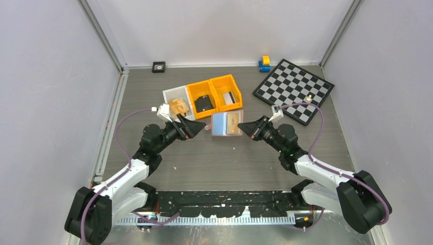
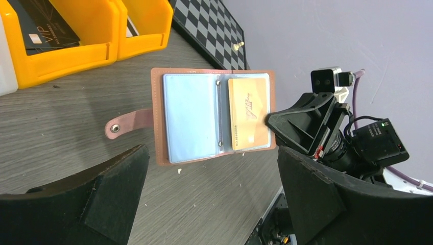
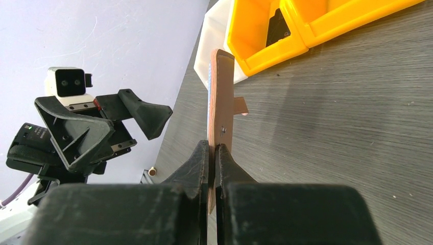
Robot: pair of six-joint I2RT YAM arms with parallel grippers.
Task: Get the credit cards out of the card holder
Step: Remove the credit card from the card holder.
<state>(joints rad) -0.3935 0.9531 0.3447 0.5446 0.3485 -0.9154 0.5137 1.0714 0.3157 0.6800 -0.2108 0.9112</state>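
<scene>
Closest to my right wrist lens, my right gripper point(image 3: 214, 153) is pinching the card holder point(image 3: 220, 87), fingers shut tight on the leather, and only its thin edge is showing there. From my left wrist the holder is showing its open face. A gold credit card point(image 2: 248, 113) is sitting in the right clear pocket, and the snap tab point(image 2: 127, 124) is sticking out left. My left gripper point(image 2: 212, 168) is standing wide open, holding nothing, just short of the holder. Overhead, the holder is hanging between both grippers, near the orange bins point(image 1: 213, 97).
</scene>
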